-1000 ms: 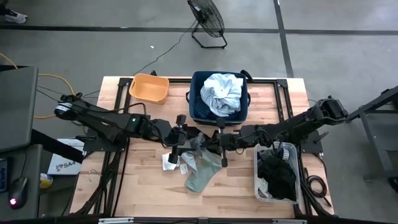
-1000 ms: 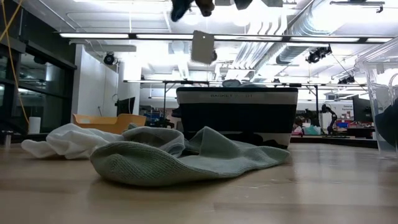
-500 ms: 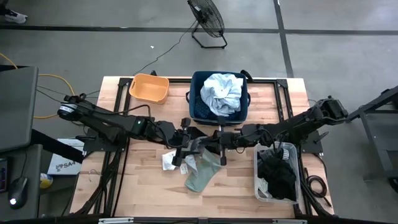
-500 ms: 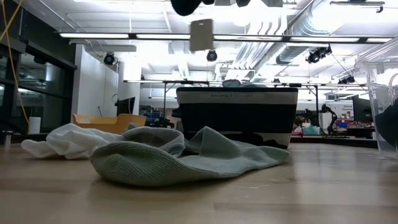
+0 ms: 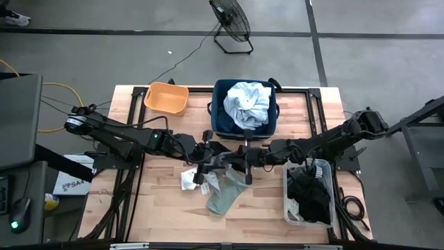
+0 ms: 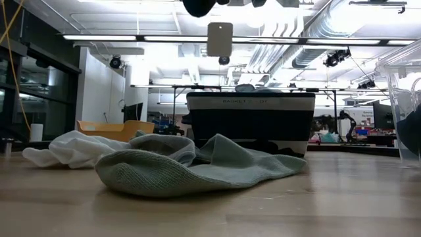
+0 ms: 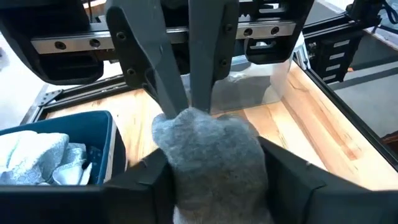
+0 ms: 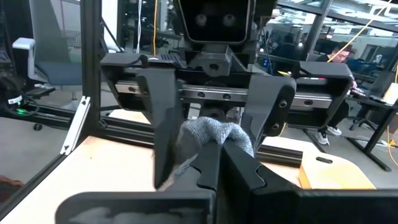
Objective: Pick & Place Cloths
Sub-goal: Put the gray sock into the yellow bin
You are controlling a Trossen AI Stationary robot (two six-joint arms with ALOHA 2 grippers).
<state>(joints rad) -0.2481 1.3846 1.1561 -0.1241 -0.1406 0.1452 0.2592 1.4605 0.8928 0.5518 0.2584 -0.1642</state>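
The right gripper (image 5: 236, 161) is clamped on one grey sock (image 7: 208, 146), with the left gripper still closing around it, above the table (image 5: 166, 208), near the navy bin (image 5: 220, 118).

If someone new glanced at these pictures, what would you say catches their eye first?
Probably the two grippers meeting nose to nose above the table's middle, the right gripper pinching one grey sock and the left gripper still open around it. Next, the navy bin at the far edge, heaped with a pale blue-white shirt, and the grey-green cloth lying below the grippers.
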